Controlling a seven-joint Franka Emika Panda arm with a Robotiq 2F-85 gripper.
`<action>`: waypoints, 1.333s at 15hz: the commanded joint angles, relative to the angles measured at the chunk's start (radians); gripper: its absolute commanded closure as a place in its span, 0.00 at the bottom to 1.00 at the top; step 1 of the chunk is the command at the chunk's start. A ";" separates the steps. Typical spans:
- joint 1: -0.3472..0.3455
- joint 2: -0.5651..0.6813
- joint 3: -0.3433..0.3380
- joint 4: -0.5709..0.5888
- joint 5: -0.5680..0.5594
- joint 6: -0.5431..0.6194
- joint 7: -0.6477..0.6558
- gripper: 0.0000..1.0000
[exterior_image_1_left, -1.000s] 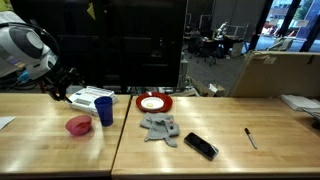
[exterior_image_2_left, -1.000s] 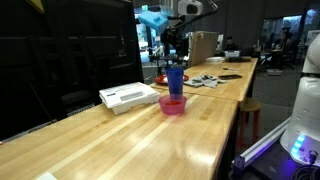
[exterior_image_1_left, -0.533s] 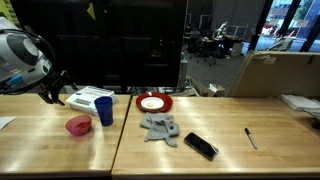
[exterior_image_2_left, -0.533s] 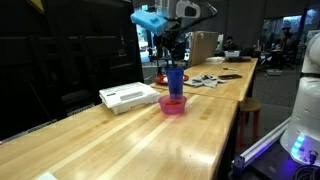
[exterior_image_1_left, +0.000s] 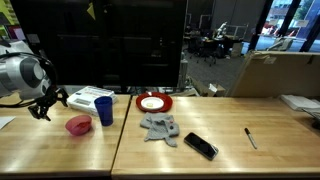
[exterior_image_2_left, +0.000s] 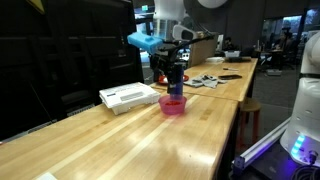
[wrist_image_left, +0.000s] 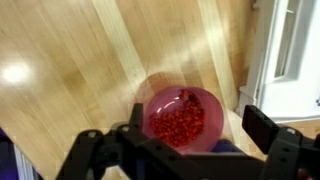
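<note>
The robot arm's black gripper (exterior_image_1_left: 45, 103) hangs with its jaws spread wide and nothing between them, poised in the air over a pink round plastic bowl (exterior_image_1_left: 78, 125) on the light wooden table (exterior_image_1_left: 40, 150). In the wrist view the bowl (wrist_image_left: 182, 117) sits between the two dark fingers (wrist_image_left: 95, 152) and is filled with small red pieces (wrist_image_left: 177, 124); the fingers do not touch it.

Just beside the bowl stands an upright blue plastic cup (exterior_image_1_left: 104, 109). In an exterior view the gripper (exterior_image_2_left: 170, 74) hangs in front of that cup, above the bowl (exterior_image_2_left: 173, 104). A flat white rectangular box (exterior_image_1_left: 88, 97) lies near the cup towards the back edge of the table, and shows in both exterior views (exterior_image_2_left: 128, 96).

Farther along the table, well apart from the gripper, are:
- a red round plate with a white centre (exterior_image_1_left: 154, 102);
- a crumpled grey cloth (exterior_image_1_left: 160, 127) near the plate;
- a black smartphone (exterior_image_1_left: 200, 146) lying flat near the cloth;
- a dark pen (exterior_image_1_left: 250, 137) beyond the phone.

A large brown cardboard box (exterior_image_1_left: 275, 72) stands behind the far end of the table.
</note>
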 joint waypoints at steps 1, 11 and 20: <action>0.046 0.042 -0.011 -0.004 0.103 0.021 0.002 0.00; 0.034 0.002 0.003 -0.003 0.105 -0.281 0.270 0.00; -0.274 -0.091 0.239 -0.016 0.211 -0.375 0.201 0.00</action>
